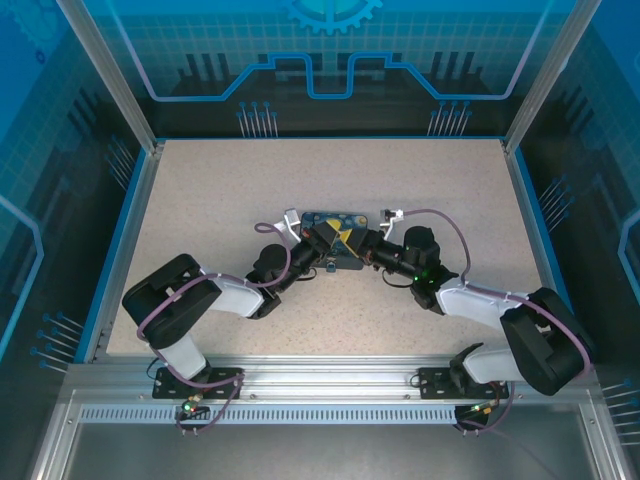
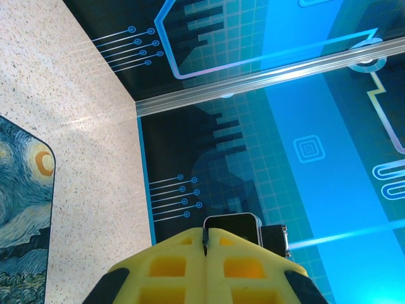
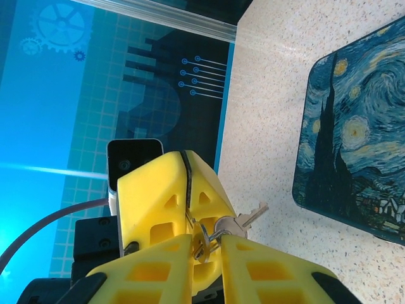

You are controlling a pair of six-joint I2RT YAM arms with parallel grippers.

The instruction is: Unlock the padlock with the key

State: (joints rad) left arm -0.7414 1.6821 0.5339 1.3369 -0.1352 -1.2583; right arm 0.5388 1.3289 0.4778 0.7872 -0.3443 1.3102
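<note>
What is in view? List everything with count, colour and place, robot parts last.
mat: one, dark blue night-sky print with yellow spots, lying at the table centre beneath the grippers.
key: one, silvery, on a ring, at the right gripper's jaw tips.
table: one, speckled beige, blue-edged.
wall panels: several, blue circuit print, around the table.
left gripper: one, yellow jaws pressed together, meeting the right one at centre.
right gripper: one, yellow jaws, key ring between them; grip unclear.
</note>
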